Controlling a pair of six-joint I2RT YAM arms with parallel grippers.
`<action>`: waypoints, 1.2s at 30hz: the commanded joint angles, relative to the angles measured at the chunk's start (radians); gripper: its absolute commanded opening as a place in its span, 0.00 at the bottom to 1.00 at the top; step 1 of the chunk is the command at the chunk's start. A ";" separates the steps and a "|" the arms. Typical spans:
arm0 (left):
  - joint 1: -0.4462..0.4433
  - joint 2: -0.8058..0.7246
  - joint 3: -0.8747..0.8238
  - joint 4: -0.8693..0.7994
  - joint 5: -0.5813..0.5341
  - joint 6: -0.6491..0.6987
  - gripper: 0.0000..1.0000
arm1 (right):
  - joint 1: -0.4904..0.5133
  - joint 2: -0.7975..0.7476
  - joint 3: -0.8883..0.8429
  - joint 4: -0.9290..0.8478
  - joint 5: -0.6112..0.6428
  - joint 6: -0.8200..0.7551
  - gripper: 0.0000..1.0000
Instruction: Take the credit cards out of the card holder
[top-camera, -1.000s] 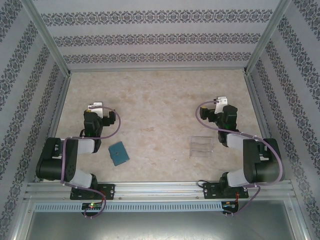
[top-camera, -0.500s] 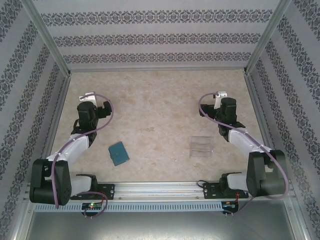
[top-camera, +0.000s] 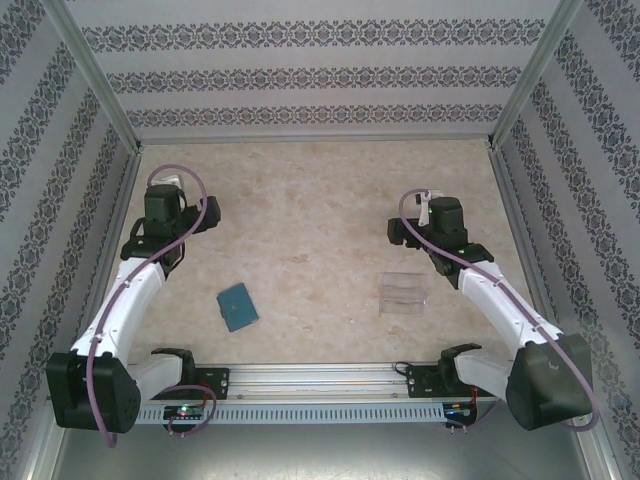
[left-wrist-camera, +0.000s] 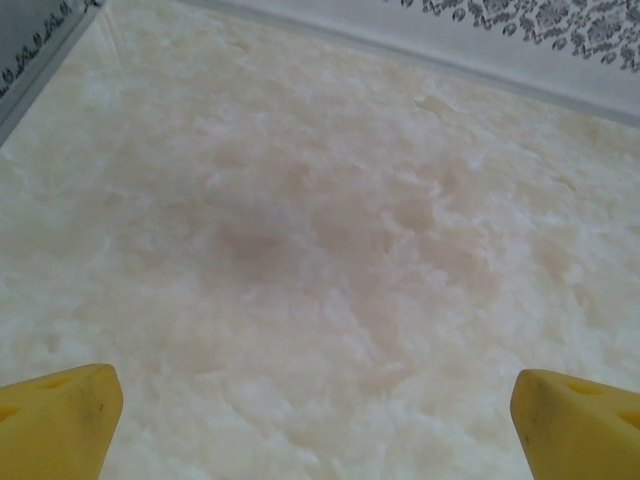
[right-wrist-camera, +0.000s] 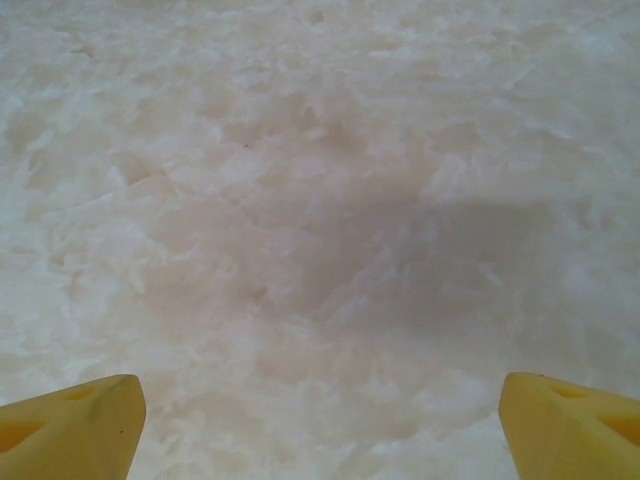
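Robot lab cell, aluminium frame (top-camera: 95, 80), patterned panels (top-camera: 310, 78), left arm (top-camera: 125, 300), right arm (top-camera: 500, 300), rail-mounted

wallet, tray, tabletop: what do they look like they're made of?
Card holder: teal, matte, no glare. Probably faux leather or fabric, but it is too small in the picture to settle.
Tray: clear rigid plastic, since the table shows through its walls.
Table: beige, mottled, marble-look surface with a dull finish. Likely laminate or a printed sheet, not certain.

On the table (top-camera: 310, 190) the card holder (top-camera: 237, 307) lies near-left, the tray (top-camera: 402, 294) well apart to its right, the left gripper (top-camera: 203, 216) behind the card holder, the right gripper (top-camera: 398, 232) just behind the tray.
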 joint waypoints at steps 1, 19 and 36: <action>0.001 0.003 0.080 -0.246 0.054 -0.034 1.00 | 0.016 -0.029 0.052 -0.148 0.032 0.077 0.90; 0.004 0.037 0.094 -0.403 0.099 0.082 1.00 | 0.112 0.126 0.316 -0.685 -0.008 0.247 0.62; 0.003 0.025 0.077 -0.401 0.074 0.114 1.00 | 0.272 0.301 0.364 -0.767 0.006 0.432 0.33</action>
